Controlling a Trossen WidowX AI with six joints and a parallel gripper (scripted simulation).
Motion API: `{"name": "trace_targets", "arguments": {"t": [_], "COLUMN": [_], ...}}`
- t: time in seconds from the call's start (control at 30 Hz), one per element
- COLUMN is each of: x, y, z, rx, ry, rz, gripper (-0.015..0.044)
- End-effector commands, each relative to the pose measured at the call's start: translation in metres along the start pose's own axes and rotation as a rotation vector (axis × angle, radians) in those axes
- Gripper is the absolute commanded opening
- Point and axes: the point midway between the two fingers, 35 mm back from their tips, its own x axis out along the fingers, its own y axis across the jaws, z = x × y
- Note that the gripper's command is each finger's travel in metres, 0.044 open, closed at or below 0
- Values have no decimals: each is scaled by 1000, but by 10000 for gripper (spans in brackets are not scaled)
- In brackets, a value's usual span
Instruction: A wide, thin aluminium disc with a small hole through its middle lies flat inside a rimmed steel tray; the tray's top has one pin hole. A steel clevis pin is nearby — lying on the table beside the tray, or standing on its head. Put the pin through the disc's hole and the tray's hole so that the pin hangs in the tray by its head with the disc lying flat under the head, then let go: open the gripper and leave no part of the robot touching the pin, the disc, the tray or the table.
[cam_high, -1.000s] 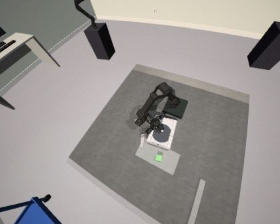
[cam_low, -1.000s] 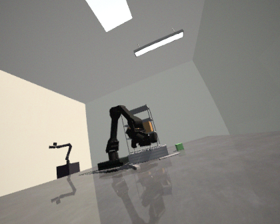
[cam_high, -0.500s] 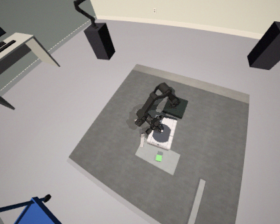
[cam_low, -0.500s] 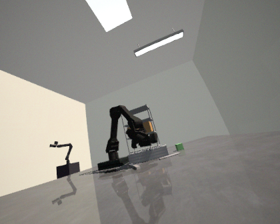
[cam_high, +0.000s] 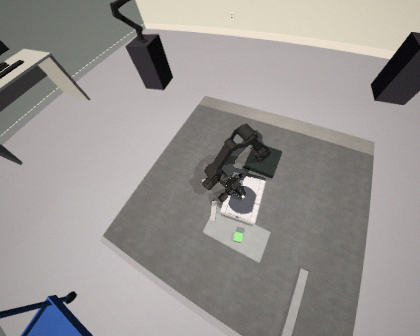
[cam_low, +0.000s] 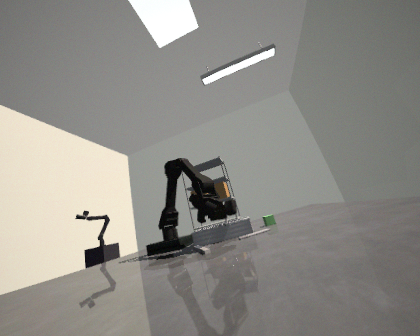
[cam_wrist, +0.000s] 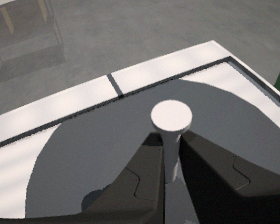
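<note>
Tool (cam_high: 235, 186) (cam_wrist: 168, 140) grips the round-headed steel pin (cam_wrist: 171, 116) above the smooth grey disc (cam_high: 242, 200) (cam_wrist: 115, 130).

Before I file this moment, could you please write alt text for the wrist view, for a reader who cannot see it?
The gripper grips a steel pin, its round head uppermost, above a wide grey disc. The disc lies inside a pale rimmed tray; its hole is not identifiable.

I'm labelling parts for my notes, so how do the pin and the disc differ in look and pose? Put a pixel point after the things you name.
The pin (cam_wrist: 171, 116) is pale, the disc (cam_high: 242, 201) (cam_wrist: 100, 145) dark grey. The pin is slender with a round head; the disc is broad and thin. The pin is gripped in the pincer (cam_wrist: 172, 137), while the disc lies in the tray. Both have a round outline from above.
</note>
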Motion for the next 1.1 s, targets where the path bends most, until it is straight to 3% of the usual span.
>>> {"name": "trace_targets", "arguments": {"t": [0.0, 0.9, 1.07], "x": [0, 2, 2], "y": [0, 0, 0], "z": [0, -3, -3], "rx": [0, -2, -2], "ry": [0, 1, 1], "rz": [0, 0, 0], "gripper": [0, 0, 131]}}
